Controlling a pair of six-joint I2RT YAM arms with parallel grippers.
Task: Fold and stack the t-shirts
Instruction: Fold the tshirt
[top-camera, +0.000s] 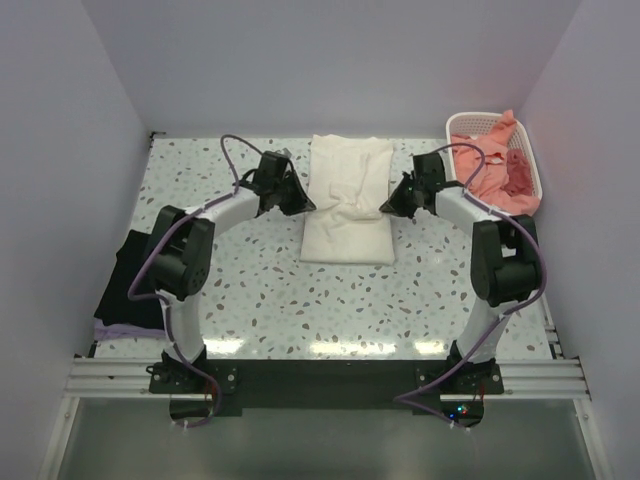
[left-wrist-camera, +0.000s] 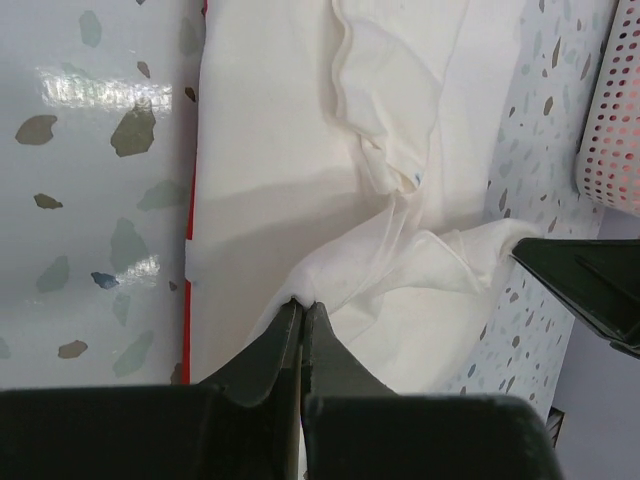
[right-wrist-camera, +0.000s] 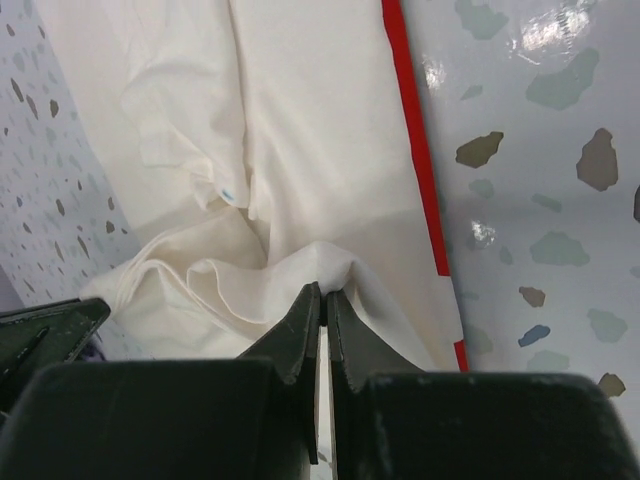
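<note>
Cream tee lies in the middle of the table, toward the far side, already narrowed into a long strip running away from the arms. The left claw is closed on a pinch of cloth at the strip's left edge, and the right claw is closed on a matching pinch at the right edge, so the two face each other across the shirt's waist. Between them the cloth is gathered into loose wrinkles, and a red strip shows along the tee's edge. The likely trouble from here is that each pinch is thin, right at the fingertips, so a quick lift could let a layer slip out. If one arm leads the other, the fold would land skewed, and the bunched middle could be pressed in as a crease. The table is glossy white with grey and brown flecks — smooth enough for the cloth to slide. Plain pale walls close in three sides. A pink tee spills from a white basket at the far right, and a black tee lies folded at the left edge with a lavender tee just under it.
</note>
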